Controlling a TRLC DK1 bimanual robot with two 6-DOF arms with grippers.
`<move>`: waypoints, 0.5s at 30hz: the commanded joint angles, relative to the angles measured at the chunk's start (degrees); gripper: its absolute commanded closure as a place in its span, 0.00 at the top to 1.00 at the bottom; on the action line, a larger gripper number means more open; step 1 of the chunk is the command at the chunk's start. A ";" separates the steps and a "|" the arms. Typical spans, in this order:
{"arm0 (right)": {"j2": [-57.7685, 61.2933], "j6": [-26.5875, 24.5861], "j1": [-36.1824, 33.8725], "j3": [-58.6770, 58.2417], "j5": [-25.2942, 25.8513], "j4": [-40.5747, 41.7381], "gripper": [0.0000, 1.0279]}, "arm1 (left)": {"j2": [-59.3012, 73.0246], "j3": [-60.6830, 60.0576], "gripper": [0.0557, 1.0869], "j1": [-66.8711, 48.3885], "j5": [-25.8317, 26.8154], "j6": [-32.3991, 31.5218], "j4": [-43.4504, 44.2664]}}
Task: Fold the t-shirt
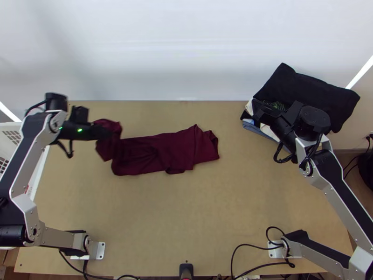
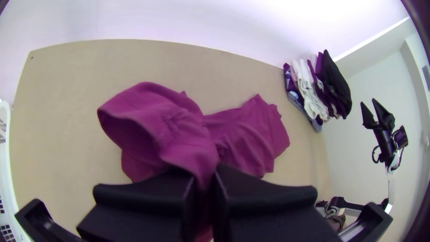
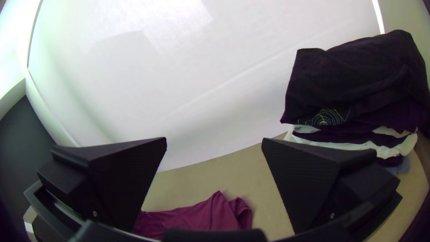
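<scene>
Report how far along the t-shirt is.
The lengthwise folding looks done: the maroon t-shirt lies in a long, narrow strip. In hand: the left gripper pinches one end, lifted off the table. Left, probably: folding the strip shorter, then smoothing. The right gripper, open near the clothes pile, holds nothing.

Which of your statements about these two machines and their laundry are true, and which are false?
1. The left arm's black two-fingered tool grips the dark red cloth t-shirt. True.
2. The t-shirt lies wholly flat on the light wooden table. False: one end is raised at the left tool, while the rest lies in a long strip on the table.
3. The right arm's black two-fingered tool is shut on cloth. False: that tool has its fingers apart and holds nothing.
4. A black garment tops the stack of folded clothes. True.
</scene>
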 commanded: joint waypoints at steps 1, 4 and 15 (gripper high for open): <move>0.10 1.42 -0.58 -0.60 0.58 1.32 0.96 | 3.18 4.28 0.04 -4.26 0.50 -4.31 -0.56; 0.19 1.42 -0.67 -0.51 0.58 1.49 0.96 | 5.99 7.53 0.04 -8.04 0.50 -6.69 -0.56; 0.80 1.69 -0.67 -0.69 0.58 1.58 0.96 | 15.22 16.76 0.04 -20.08 -0.20 -12.22 -0.48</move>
